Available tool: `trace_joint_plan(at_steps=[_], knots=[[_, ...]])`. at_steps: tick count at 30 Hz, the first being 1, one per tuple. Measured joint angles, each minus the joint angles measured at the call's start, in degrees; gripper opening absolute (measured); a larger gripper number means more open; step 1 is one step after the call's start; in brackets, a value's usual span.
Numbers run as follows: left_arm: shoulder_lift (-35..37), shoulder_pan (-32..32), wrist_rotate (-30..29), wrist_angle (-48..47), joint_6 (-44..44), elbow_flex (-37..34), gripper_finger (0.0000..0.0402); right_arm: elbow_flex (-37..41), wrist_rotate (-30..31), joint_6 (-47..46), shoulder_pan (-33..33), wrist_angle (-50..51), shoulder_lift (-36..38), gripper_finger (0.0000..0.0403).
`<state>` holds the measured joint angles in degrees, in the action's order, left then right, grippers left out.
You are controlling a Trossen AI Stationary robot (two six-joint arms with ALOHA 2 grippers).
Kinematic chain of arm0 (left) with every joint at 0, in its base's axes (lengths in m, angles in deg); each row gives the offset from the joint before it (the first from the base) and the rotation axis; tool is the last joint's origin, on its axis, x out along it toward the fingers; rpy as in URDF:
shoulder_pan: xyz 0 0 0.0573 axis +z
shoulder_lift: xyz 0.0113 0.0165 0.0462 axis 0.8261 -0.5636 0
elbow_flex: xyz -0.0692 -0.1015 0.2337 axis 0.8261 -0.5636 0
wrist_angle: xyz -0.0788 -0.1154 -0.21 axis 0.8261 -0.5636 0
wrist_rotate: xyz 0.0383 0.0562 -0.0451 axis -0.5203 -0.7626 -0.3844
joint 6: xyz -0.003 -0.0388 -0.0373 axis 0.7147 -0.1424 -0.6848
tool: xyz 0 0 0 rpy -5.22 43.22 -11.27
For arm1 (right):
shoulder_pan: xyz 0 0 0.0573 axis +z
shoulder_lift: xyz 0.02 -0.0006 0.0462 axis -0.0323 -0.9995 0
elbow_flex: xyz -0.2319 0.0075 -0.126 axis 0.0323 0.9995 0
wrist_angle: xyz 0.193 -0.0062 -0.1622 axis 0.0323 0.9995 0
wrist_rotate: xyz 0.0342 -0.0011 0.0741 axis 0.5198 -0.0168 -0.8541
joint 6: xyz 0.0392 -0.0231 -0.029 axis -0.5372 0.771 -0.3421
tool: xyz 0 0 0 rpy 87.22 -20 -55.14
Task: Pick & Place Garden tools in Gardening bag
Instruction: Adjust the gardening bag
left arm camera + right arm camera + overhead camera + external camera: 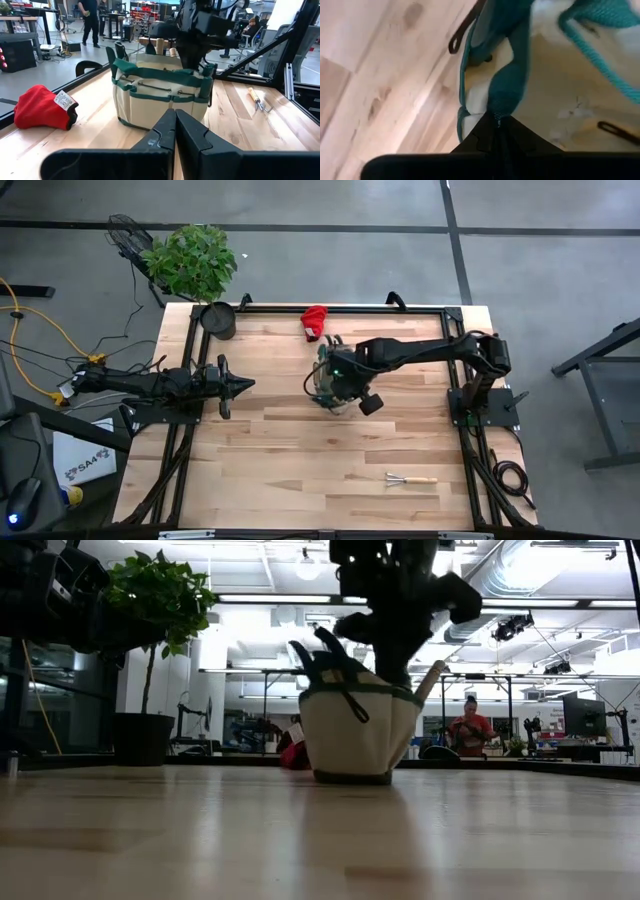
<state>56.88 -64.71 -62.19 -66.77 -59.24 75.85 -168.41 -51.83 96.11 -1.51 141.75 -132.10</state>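
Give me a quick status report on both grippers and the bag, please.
Right gripper shut, at the gardening bag rim. Left gripper shut, idle at table's left side. Mini rake and red glove not yet bagged. Nothing in the way.

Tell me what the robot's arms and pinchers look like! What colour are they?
Both arms are black and made of chunky jointed pieces. The right arm has a tiny green light near its wrist and a round black knob by the bag. The left gripper has two flat, pointed black fingers forming a wedge. The right gripper looks just the same: dark, angular and pointed. Black cables trail beside the table.
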Motion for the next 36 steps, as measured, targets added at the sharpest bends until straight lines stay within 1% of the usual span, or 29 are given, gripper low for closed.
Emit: trace_joint_plan(at_steps=[10, 16, 20, 27, 33, 36], knots=[[0.0, 0.0, 0.0, 0.0, 0.0, 0.0, 0.0003, 0.5, 1.1, 7.4, 1.3, 5.5, 0.0, 0.0005], [0.0, 0.0, 0.0, 0.0, 0.0, 0.0, 0.0003, 0.5, 5.7, 9.7, 2.7, 9.6, 0.0, 0.0005], [0.0, 0.0, 0.0, 0.0, 0.0, 0.0, 0.0003, 0.6, 8.8, 9.8, 3.5, 9.6, 0.1, 0.0005], [0.0, 0.0, 0.0, 0.0, 0.0, 0.0, 0.0003, 0.6, 15.2, 9.9, 4.7, 10.4, 3.2, 0.0005], [0.0, 0.0, 0.0, 0.0, 0.0, 0.0, 0.0003, 0.6, 15.8, 8.2, 4.9, 11.6, 6.5, 0.0005], [0.0, 0.0, 0.0, 0.0, 0.0, 0.0, 0.0003, 0.6, 13.8, 6.7, 4.7, 12.2, 6.8, 0.0005]])
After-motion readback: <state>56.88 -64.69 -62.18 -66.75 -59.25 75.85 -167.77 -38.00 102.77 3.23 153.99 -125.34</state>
